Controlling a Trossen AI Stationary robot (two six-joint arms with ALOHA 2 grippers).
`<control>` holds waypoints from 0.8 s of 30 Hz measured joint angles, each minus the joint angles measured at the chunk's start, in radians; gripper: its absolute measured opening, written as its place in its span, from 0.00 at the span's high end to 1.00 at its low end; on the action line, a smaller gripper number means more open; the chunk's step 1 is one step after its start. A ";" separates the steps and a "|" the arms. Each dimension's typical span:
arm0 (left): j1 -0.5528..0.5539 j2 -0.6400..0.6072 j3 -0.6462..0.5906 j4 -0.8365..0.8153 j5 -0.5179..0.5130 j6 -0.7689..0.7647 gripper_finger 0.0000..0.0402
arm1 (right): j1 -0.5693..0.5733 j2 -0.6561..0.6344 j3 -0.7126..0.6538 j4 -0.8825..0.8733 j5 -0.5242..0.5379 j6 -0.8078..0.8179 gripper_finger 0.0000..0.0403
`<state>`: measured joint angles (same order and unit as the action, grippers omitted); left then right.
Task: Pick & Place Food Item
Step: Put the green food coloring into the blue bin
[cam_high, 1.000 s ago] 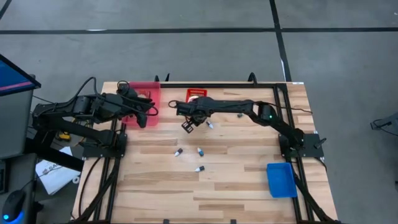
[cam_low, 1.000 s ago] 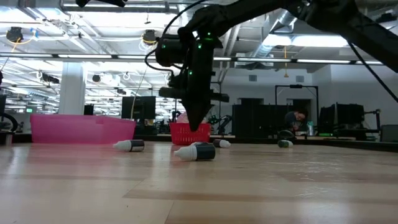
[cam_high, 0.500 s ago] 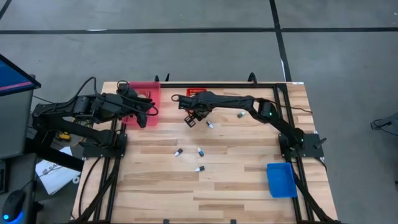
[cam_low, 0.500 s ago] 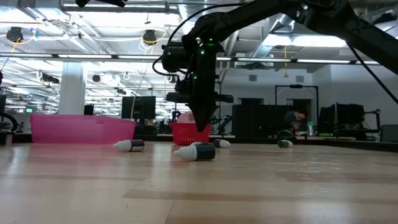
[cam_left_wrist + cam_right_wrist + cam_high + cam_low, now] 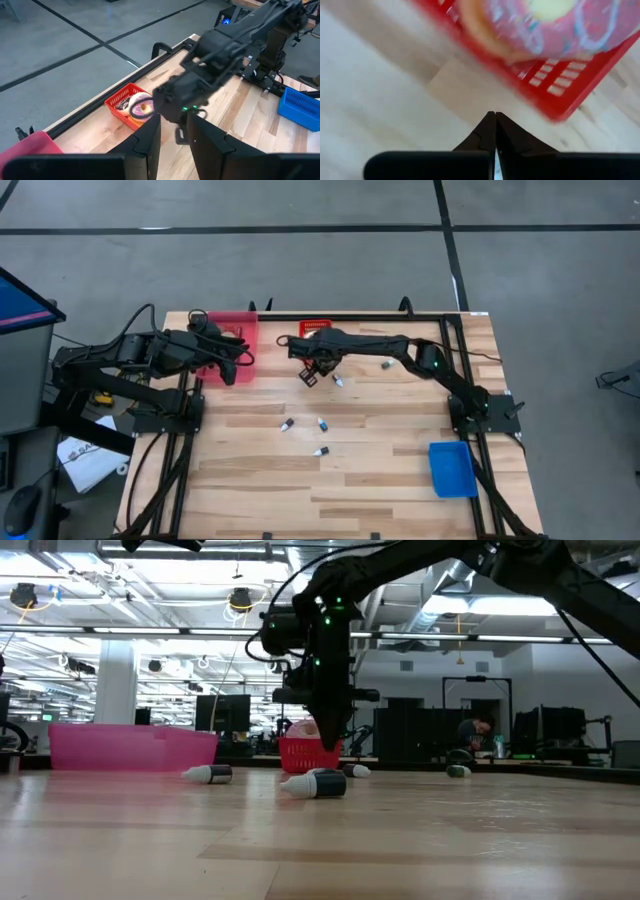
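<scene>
I'm hovering my right gripper [image 5: 494, 131], jaws pressed together and empty, just beside the red basket [image 5: 560, 95]; the pink donut [image 5: 545, 25] is sitting inside it, straight ahead.

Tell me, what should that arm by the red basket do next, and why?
Probably open its fingers and move over the donut: the right end effector is shut, empty, just short of the red basket that holds it.

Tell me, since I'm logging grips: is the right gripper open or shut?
Shut and empty: the right gripper's fingers meet at their tips, just short of the red basket.
</scene>
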<state>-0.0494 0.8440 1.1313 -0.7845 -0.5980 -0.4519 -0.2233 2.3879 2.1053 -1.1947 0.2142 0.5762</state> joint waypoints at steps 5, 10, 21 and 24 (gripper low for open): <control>0.000 0.000 0.000 0.000 0.000 0.000 0.77 | 0.040 -0.019 0.001 0.005 -0.004 -0.001 1.00; 0.000 0.000 0.000 0.000 0.000 -0.002 0.77 | 0.053 -0.059 -0.001 -0.025 0.003 0.006 1.00; -0.004 0.000 0.000 -0.043 0.028 -0.012 0.77 | 0.101 -0.309 -0.152 -0.106 0.098 0.032 1.00; -0.012 0.000 0.000 -0.086 0.030 -0.039 0.77 | 0.105 -0.430 -0.425 -0.025 0.031 0.079 1.00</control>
<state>-0.0619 0.8444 1.1315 -0.8708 -0.5678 -0.4904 -0.1187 1.9578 1.6801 -1.2195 0.2453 0.6551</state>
